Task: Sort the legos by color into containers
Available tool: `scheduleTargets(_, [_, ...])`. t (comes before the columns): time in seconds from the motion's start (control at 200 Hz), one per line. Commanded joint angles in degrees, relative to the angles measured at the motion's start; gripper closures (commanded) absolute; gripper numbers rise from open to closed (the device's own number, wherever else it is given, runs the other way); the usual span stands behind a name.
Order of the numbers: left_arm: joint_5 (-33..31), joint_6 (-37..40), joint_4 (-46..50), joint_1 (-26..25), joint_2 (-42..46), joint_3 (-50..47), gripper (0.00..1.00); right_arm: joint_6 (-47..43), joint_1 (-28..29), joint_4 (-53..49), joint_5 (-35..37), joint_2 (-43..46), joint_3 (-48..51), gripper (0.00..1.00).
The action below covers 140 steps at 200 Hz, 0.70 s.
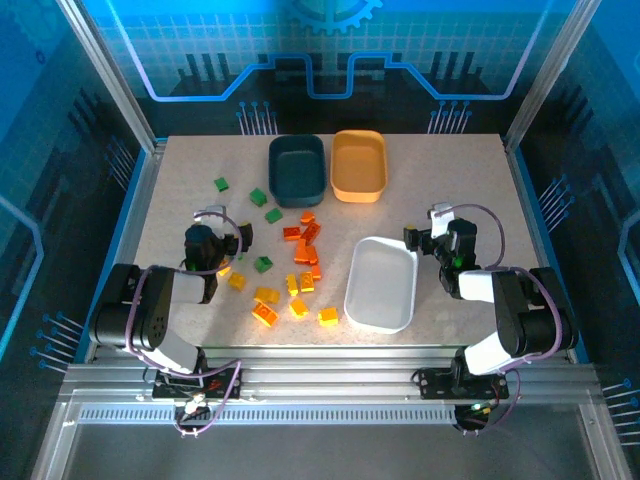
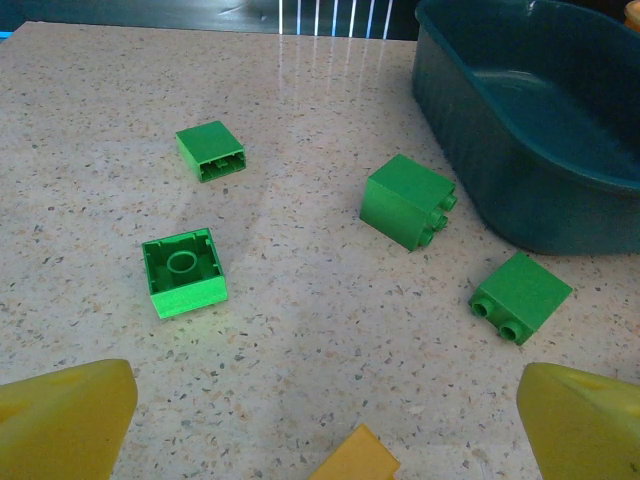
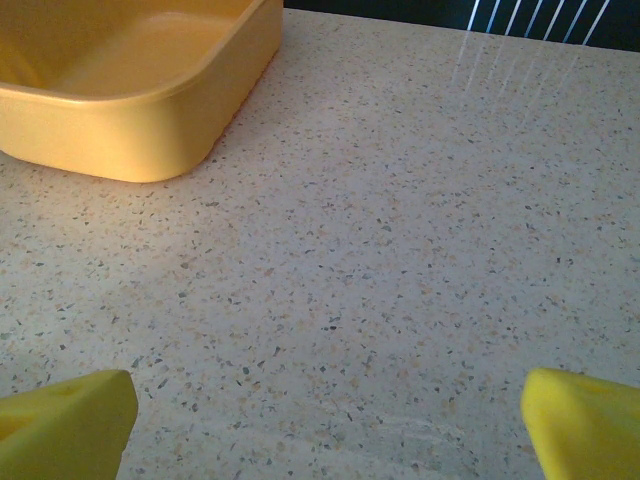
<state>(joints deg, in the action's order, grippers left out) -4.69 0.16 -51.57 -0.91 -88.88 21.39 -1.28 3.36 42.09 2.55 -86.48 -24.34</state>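
Both grippers were spread wide with nothing between the fingers. The left gripper (image 1: 228,226) hovered low over the speckled stone-look table (image 1: 450,170), and the right gripper (image 1: 427,226) idled near the rounded orange plastic bin (image 3: 150,130).

No sorting appeared to be done. The small green plastic bricks (image 2: 405,200) lay loose ahead of the left gripper, beside the rounded dark teal plastic bin (image 2: 500,130). The red-orange bricks (image 1: 305,240) and yellow-orange bricks (image 1: 265,295) were clustered mid-table, left of the rounded white plastic bin (image 1: 350,290). The bins looked empty from above, though the teal one was too dark to be sure.

The step was probably a green pick by the left arm. The best target seemed to be the upturned green brick (image 2: 183,270), hollow side up and well apart from the others. The fingers should line up with its flat sides, straddle it fully, then close. One yellow-orange brick (image 2: 355,462) sat right under the gripper and could get nudged on the way forward.
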Motion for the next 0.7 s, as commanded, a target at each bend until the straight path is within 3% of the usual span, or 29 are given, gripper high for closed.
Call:
scheduleTargets(0.0, [-0.18, 1.07, -1.21, -0.28, 0.11, 0.58, 0.01, 0.29, 0.47, 1.07, 0.52, 0.26, -0.45, 0.00])
scheduleTargets(0.695, [-0.15, 1.07, -1.10, -0.24, 0.11, 0.53, 0.01, 0.49, -0.17, 0.81, -0.71, 0.17, -0.65, 0.00])
